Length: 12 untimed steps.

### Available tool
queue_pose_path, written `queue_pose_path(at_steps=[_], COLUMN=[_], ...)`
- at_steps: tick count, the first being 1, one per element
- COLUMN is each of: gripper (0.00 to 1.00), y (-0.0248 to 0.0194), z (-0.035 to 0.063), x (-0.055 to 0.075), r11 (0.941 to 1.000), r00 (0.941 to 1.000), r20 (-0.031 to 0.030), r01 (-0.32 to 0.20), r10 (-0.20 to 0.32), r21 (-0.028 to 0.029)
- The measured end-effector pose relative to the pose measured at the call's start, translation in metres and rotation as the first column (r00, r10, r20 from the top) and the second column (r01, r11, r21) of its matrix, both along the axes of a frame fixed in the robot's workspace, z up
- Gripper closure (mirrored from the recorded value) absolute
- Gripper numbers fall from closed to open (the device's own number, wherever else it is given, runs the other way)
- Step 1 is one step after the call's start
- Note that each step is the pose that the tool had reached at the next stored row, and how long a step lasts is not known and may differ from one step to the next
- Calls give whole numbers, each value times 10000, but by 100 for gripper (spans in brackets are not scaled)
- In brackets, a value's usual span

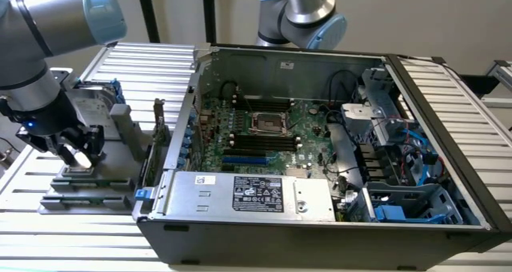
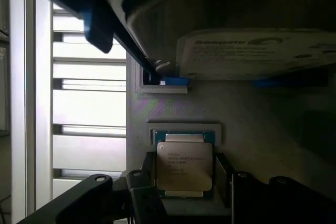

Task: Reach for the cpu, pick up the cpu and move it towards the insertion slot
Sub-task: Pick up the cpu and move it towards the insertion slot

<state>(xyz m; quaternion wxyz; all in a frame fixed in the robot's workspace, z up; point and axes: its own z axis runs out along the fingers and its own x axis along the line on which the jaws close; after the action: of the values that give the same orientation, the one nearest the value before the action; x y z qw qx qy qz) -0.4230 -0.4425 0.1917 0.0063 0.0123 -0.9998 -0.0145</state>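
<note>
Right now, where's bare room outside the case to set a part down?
Free: table slats at the exterior view's lower left, bordered by grey fixture and case. Crowded: the fixture, gripper over the cpu, hard drive beside.

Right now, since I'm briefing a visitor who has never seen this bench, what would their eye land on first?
Probably the open computer case in the middle of the exterior view, its green board laid bare, with the insertion slot near the centre. Next comes the robot's hand at that view's left, low over a grey fixture. The wrist view shows the cpu held between its fingers.
</note>
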Motion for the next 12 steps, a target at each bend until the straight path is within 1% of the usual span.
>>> queue_pose_path(at_steps=[2,12], gripper=[46,46], y=[0,0], z=[64,514], x=[0,23], r11=[10000,10000], r00=[10000,10000], r20=[1,2], r01=[0,-3], r10=[0,3], r21=[0,0])
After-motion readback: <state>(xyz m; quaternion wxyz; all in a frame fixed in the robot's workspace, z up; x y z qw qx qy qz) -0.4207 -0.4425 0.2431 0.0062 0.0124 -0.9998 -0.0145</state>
